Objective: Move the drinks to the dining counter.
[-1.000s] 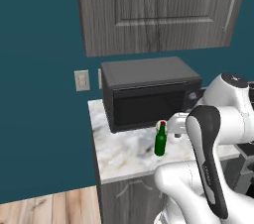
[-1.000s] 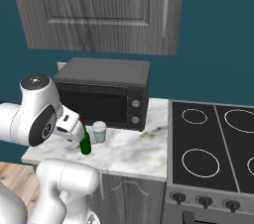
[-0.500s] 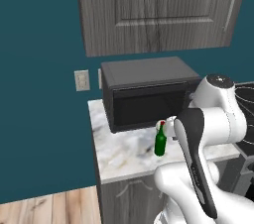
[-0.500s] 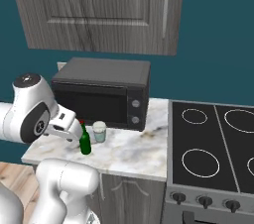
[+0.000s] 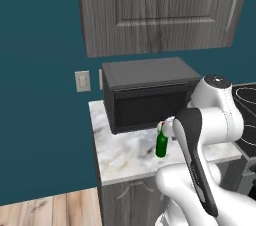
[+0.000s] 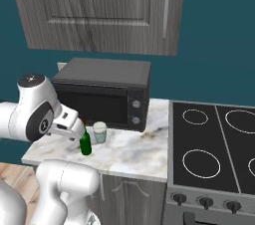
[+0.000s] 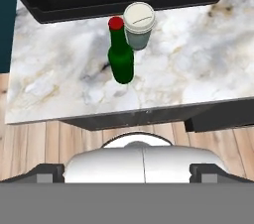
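Teal-walled kitchen, grey wall cabinets above. A small marble table carries a black microwave; a black stove adjoins it. The dark-green bottle with red cap stands upright on the table in front of the microwave, a small white cup just beside it. In the hand view the bottle lies well ahead of the fingers, near centre, nothing touching it. Fingers stand fully apart, holding nothing.
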